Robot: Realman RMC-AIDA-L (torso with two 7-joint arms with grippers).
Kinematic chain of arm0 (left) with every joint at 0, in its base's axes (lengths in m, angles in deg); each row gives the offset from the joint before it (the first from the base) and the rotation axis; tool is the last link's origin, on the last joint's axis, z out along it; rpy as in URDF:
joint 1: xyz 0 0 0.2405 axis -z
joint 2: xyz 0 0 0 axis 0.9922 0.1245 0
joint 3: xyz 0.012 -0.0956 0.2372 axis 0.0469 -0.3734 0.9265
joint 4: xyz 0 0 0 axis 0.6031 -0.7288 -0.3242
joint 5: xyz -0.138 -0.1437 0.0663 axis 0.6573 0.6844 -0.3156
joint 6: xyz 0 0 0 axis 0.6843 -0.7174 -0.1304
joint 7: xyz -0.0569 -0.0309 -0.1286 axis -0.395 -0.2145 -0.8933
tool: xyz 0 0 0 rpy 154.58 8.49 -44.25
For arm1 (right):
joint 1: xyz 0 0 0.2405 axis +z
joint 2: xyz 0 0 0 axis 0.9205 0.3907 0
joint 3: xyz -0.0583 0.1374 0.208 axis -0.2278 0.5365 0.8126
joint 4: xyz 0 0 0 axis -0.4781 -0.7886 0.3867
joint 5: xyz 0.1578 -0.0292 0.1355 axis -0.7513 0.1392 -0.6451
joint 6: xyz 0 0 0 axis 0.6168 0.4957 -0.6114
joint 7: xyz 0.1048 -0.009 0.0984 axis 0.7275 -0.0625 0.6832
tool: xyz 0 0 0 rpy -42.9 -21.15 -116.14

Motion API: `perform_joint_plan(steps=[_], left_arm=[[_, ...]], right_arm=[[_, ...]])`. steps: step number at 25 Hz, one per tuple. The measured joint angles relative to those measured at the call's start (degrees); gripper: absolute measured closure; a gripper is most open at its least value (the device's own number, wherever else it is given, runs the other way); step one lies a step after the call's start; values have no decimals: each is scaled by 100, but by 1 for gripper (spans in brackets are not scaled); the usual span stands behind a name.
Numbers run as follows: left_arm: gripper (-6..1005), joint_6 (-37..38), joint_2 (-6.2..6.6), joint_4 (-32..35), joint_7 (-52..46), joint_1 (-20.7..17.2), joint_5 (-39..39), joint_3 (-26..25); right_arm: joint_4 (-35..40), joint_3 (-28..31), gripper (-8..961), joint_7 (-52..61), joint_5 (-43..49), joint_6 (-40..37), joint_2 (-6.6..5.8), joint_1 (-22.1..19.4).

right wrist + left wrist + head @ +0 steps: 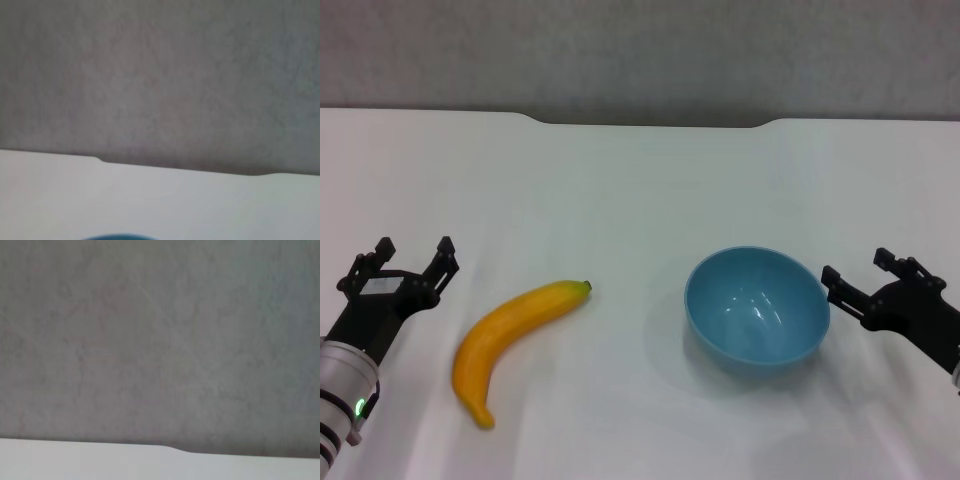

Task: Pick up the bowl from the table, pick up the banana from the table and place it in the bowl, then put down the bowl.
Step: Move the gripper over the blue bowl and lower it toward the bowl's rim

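Note:
The light-blue bowl [757, 308] stands upright and empty on the white table [640, 180], right of centre. A sliver of its rim [117, 237] shows in the right wrist view. The yellow-orange banana [510, 335] lies on the table left of centre, its dark stem tip pointing towards the bowl. My left gripper [415, 254] is open and empty, a little left of the banana. My right gripper [858, 268] is open and empty, just right of the bowl's rim and apart from it.
The table's far edge has a shallow notch [650, 122], with a grey wall [640, 50] behind it. The left wrist view shows only that wall and the table's far edge [175, 449].

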Motion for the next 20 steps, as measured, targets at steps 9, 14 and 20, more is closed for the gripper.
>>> perform_joint_plan(steps=[9, 14, 20], left_arm=[[186, 158, 5, 62, 105, -2, -26, 27], [186, 205, 7, 72, 72, -35, -17, 24], [185, -89, 80, -124, -92, -60, -48, 55]], right_arm=[[-206, -110, 79, -9, -267, 183, -5, -29], [-248, -101, 80, 18, -270, 200, -5, -36], [-445, -113, 81, 166, -229, 109, -53, -75]])
